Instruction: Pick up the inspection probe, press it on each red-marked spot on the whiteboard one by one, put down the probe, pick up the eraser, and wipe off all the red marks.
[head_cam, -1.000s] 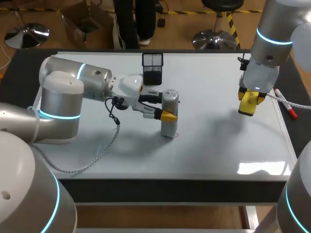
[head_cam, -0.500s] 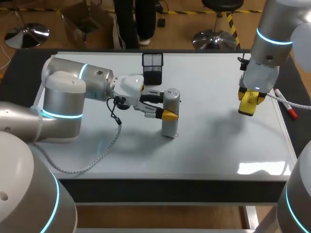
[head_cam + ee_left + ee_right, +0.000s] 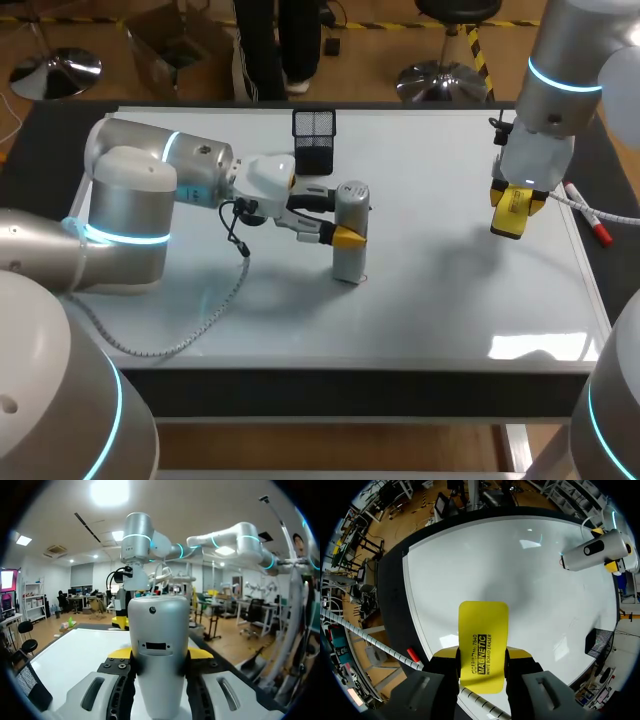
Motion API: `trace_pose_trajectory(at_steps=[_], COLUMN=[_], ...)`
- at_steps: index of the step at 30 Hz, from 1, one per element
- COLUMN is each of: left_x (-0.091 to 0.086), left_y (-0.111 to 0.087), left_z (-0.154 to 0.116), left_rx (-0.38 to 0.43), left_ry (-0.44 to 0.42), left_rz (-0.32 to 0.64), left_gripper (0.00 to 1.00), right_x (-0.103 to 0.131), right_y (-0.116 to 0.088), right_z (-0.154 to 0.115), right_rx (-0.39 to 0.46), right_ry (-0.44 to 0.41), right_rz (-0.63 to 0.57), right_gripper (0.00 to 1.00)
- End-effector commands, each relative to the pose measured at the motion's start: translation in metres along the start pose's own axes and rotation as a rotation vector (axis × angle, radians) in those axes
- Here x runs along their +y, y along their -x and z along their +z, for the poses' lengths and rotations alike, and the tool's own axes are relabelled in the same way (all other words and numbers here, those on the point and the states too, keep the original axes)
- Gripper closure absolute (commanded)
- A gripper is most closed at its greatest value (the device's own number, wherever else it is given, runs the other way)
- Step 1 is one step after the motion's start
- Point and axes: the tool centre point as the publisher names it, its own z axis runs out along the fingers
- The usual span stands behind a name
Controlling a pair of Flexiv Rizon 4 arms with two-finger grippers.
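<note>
The silver inspection probe stands upright with its tip on the whiteboard, near the middle. My left gripper is shut on its body from both sides; in the left wrist view the probe fills the gap between the yellow tips of the left gripper. Above the board's right part, my right gripper hangs shut on the yellow eraser. The right wrist view has the eraser sticking out of the right gripper, with the probe far ahead. A faint red mark can be made out at the probe's tip.
A black mesh pen holder stands at the board's far edge, just behind the probe. A red-capped marker lies on the board's right rim, close beside my right gripper. A black cable dangles under my left wrist.
My left arm has shifted slightly and the probe has edged a touch to the right. The right arm and eraser have not moved.
</note>
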Motion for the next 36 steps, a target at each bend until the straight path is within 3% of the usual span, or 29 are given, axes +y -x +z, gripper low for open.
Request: trace_pose_trajectory(at_steps=[1, 7, 13, 26, 30, 36], left_x=[0.003, -0.005, -0.015, -0.036, -0.042, -0.046], left_y=[0.000, 0.000, 0.008, 0.048, 0.058, 0.074], left_z=[-0.001, -0.008, -0.026, -0.084, -0.102, -0.128], left_rx=[0.004, 0.086, 0.104, 0.129, 0.222, 0.265], left_ry=[0.003, 0.005, 0.001, -0.021, -0.049, -0.021], left_rz=[0.002, 0.010, 0.023, 0.043, 0.055, 0.079], left_gripper=[1.00, 1.00, 1.00, 1.00, 1.00, 1.00], right_x=[0.000, 0.000, 0.000, 0.000, 0.000, 0.000], right_y=[-0.001, -0.001, -0.001, -0.001, -0.001, -0.001], right_z=[-0.001, -0.001, -0.001, -0.001, -0.001, -0.001], right_rx=[0.002, 0.002, 0.002, 0.002, 0.002, 0.002], right_ry=[-0.001, -0.001, -0.001, -0.001, -0.001, -0.001], right_rz=[-0.002, -0.002, -0.002, -0.002, -0.002, -0.002], right_gripper=[1.00, 1.00, 1.00, 1.00, 1.00, 1.00])
